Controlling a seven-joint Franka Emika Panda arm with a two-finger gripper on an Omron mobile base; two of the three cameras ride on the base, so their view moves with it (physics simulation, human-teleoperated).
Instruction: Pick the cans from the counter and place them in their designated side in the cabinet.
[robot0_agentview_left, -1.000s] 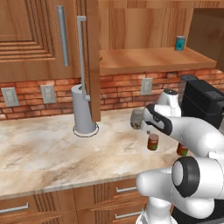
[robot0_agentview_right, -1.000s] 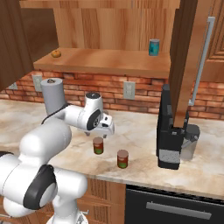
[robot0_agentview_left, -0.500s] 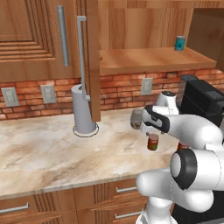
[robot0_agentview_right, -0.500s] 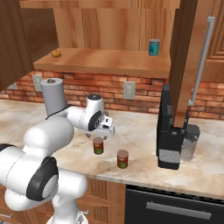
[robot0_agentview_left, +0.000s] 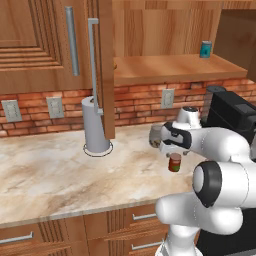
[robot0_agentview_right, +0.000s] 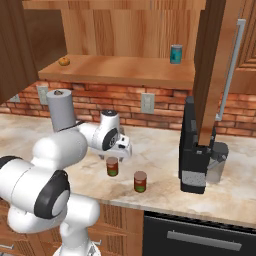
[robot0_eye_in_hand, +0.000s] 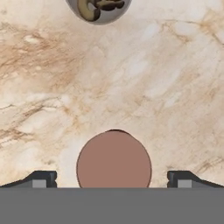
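Observation:
Two short red cans stand on the marbled counter (robot0_agentview_right: 165, 160). Directly under my hand is the left can (robot0_agentview_right: 112, 166) (robot0_agentview_left: 174, 162); the other can (robot0_agentview_right: 140, 181) stands a little to its right, nearer the front edge. My gripper (robot0_agentview_right: 120, 149) (robot0_agentview_left: 172, 148) points straight down just above the left can and is open. In the hand view the can's brown round top (robot0_eye_in_hand: 114, 159) lies between the two fingertips (robot0_eye_in_hand: 42, 179), with a gap on each side and nothing gripped. The cabinet shelf (robot0_agentview_right: 125, 70) (robot0_agentview_left: 165, 67) above is open.
A greyish glass jar (robot0_agentview_left: 156, 135) (robot0_eye_in_hand: 99, 8) stands just behind the hand. On the shelf sit a teal can (robot0_agentview_right: 176, 53) (robot0_agentview_left: 205, 49) and an orange fruit (robot0_agentview_right: 63, 61). A paper towel roll (robot0_agentview_left: 95, 125) stands to the left, a black coffee machine (robot0_agentview_right: 195, 150) to the right under an open cabinet door (robot0_agentview_right: 215, 65).
My hand has sunk slightly over the left can and the elbow has shifted. The jaws stay open and the cans have not moved.

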